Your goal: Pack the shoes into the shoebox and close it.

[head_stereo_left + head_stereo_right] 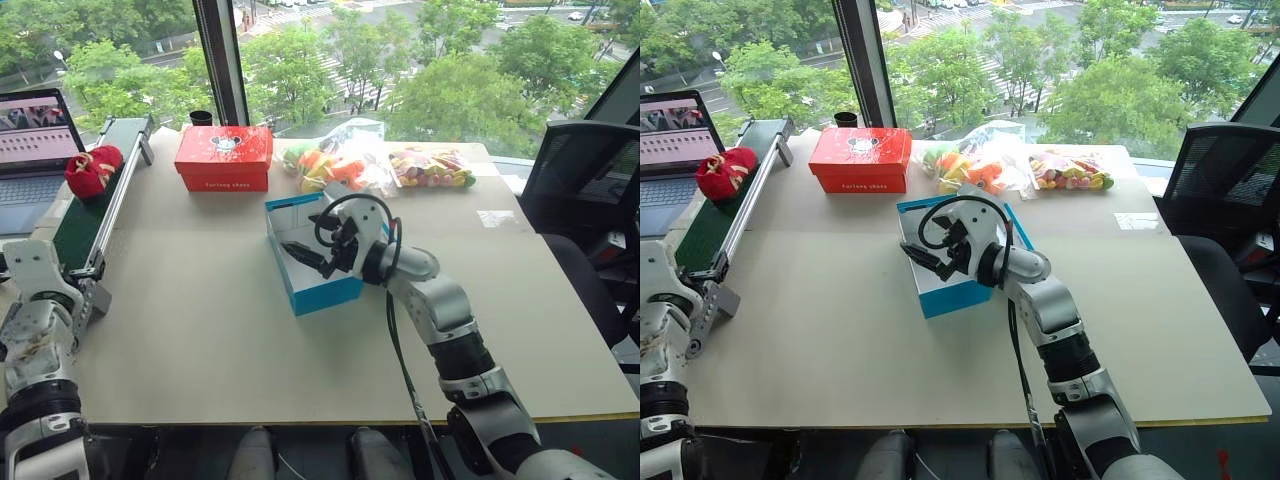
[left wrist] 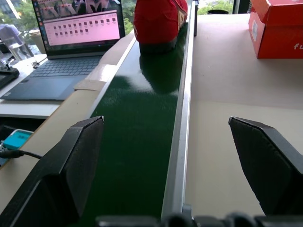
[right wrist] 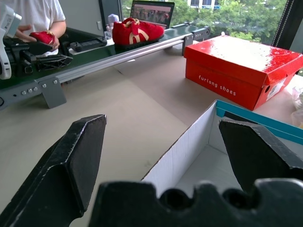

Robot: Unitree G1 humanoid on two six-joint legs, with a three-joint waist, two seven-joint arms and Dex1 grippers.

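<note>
We are holding both tools spread and empty: the right tool (image 1: 318,252) over the open blue shoebox (image 1: 312,290), the left tool (image 2: 175,156) facing the red shoe (image 1: 93,170) on the conveyor belt (image 2: 142,127). Reaching early, we risk clipping the belt's rail.

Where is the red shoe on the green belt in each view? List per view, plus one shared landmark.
Left eye view: red shoe upper left, on the belt beside the laptop.
Right eye view: red shoe upper left, same belt.
Left wrist view: red shoe at the belt's far end.
Right wrist view: red shoe on the belt, before the laptop.
Shared landmark: the red box.
</note>
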